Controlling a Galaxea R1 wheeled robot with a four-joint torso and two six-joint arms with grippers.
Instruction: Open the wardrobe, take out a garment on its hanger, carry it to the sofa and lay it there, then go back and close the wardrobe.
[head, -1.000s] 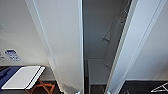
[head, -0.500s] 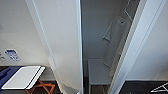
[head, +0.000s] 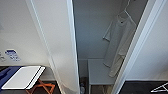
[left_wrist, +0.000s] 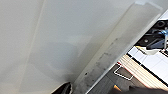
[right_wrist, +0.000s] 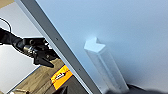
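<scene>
Since a second ago both doors have swung wider, baring more of the wardrobe (head: 95, 37) interior. Inside, the head view shows the garment (head: 117, 42) hanging on its hanger (head: 125, 12) above a white shelf (head: 100, 72). The right wrist view adds a small white handle (right_wrist: 105, 65) close before the right gripper on the door face, and beyond the door's edge a dark arm (right_wrist: 35, 50). The left wrist view meets the left door (left_wrist: 62, 45) at close range. Both grippers' fingers are apart. A white-topped stand with orange legs (head: 25, 77) sits outside the left door.
</scene>
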